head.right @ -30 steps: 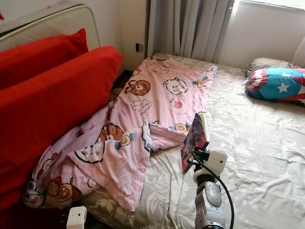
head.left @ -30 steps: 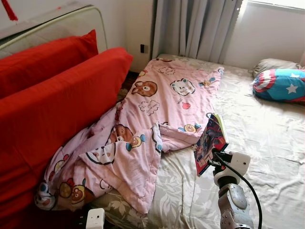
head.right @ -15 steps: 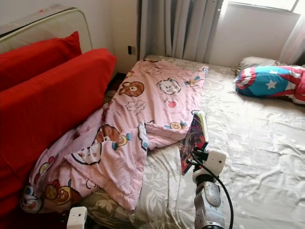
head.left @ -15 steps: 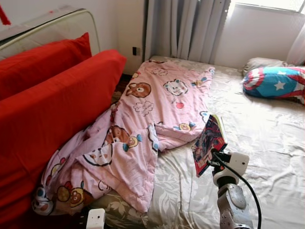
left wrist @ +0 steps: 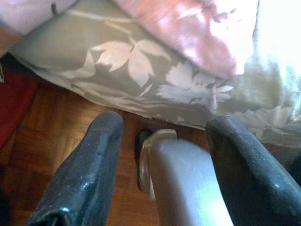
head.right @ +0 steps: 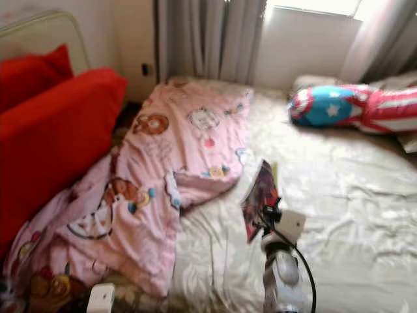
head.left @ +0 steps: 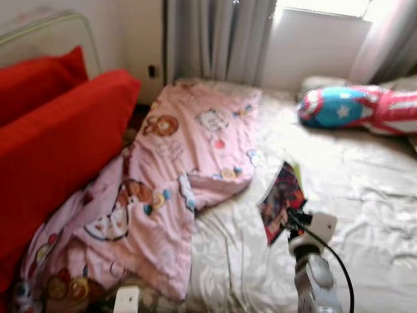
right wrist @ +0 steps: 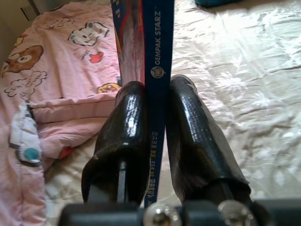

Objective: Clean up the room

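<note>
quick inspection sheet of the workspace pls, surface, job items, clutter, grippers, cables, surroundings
surface: bed with a pale leaf-print sheet, wrinkled
job's things: thin book with a blue spine, held upright above the sheet
clutter: pink cartoon blanket crumpled along the bed's left side, spilling over the edge; blue, red and white star pillow at the far right
grippers: right gripper shut on the book's spine; left gripper open, low by the bed edge over the wooden floor
cables: black cable looping along the right arm
surroundings: red cushions left, grey curtains and a bright window behind
</note>
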`<state>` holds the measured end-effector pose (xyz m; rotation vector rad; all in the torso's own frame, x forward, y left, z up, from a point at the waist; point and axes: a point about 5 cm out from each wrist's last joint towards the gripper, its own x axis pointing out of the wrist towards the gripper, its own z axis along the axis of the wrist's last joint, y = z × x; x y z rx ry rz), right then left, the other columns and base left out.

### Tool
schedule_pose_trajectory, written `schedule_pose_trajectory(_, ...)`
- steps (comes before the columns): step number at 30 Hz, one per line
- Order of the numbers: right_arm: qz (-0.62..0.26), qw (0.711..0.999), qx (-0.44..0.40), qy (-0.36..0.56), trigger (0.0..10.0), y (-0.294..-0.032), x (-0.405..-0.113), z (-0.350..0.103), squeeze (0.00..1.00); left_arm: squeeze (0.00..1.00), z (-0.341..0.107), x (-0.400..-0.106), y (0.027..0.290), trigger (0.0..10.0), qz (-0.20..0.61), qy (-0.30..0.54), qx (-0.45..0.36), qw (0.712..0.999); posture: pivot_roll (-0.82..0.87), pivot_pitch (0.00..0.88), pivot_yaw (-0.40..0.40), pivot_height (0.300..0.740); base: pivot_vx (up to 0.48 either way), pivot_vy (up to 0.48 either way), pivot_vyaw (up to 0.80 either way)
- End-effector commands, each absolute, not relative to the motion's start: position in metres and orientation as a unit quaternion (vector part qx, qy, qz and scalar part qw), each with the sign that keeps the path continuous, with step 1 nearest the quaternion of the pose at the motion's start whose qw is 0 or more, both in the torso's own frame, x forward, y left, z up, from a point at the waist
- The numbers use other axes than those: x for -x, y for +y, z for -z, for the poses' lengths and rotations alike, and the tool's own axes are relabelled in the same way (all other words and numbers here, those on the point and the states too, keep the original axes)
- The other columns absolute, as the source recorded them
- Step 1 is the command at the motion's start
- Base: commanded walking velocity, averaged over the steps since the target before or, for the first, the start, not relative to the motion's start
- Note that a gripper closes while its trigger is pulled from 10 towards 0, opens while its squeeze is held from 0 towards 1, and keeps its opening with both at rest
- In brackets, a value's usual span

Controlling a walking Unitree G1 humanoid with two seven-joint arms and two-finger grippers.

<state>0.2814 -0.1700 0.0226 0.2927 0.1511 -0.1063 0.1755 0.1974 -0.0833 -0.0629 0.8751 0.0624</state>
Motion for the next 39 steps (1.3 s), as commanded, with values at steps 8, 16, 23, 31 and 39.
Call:
schedule_pose_trajectory(8, 0.060, 0.987, -0.140, 0.048, 10.0, -0.1771, -0.2847, -0.0310, 0.00, 0.00, 0.0851, -0.1733, 0.1905, 10.0, -0.027, 0.423, 0.043, 0.905, -0.02, 0.013, -0.075, 0.730, 0.000, 0.000, 0.00)
schedule_pose_trajectory(16, 0.056, 0.987, -0.142, 0.050, 10.0, -0.1750, -0.2842, -0.0301, 0.00, 0.00, 0.0850, -0.1736, 0.1909, 10.0, -0.022, 0.425, 0.032, 0.904, -0.01, 0.015, -0.073, 0.730, 0.000, 0.000, 0.00)
schedule_pose_trajectory(23, 0.059, 0.987, -0.142, 0.052, 10.0, -0.1758, -0.2839, -0.0295, 0.00, 0.00, 0.0849, -0.1740, 0.1899, 10.0, -0.019, 0.424, 0.028, 0.905, -0.01, 0.016, -0.073, 0.730, 0.000, -0.069, 0.00)
schedule_pose_trajectory(31, 0.059, 0.986, -0.142, 0.057, 10.0, -0.1758, -0.2835, -0.0280, 0.00, 0.00, 0.0835, -0.1769, 0.1890, 10.0, -0.018, 0.419, 0.027, 0.907, -0.01, 0.020, -0.075, 0.730, 0.000, -0.309, -0.39)
schedule_pose_trajectory(39, 0.058, 0.987, -0.139, 0.056, 10.0, -0.1751, -0.2834, -0.0283, 0.00, 0.00, 0.0843, -0.1750, 0.1891, 10.0, -0.017, 0.421, 0.024, 0.906, -0.02, 0.022, -0.073, 0.730, 0.000, -0.309, 0.00)
